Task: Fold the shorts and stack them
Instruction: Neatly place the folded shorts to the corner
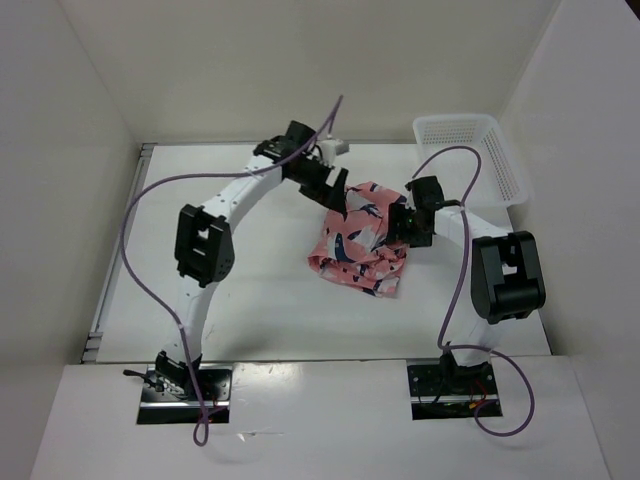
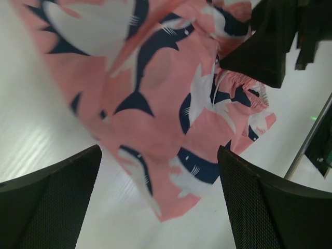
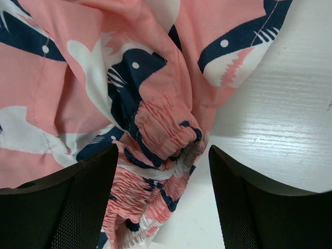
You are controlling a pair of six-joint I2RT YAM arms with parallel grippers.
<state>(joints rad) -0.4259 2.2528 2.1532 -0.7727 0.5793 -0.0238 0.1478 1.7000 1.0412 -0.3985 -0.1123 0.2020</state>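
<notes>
The shark-print shorts (image 1: 358,238) lie bunched near the middle of the white surface (image 1: 250,300), with a mesh basket (image 1: 455,120) at the far right. The left pincer (image 1: 335,193) hangs wide open over their far-left edge. The right pincer (image 3: 163,150) stands open astride the gathered waistband (image 3: 166,129) on their right side.

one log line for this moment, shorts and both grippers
shorts: bunched mid-table, not stacked | left gripper: open above cloth | right gripper: open, elastic waistband between its fingers
</notes>
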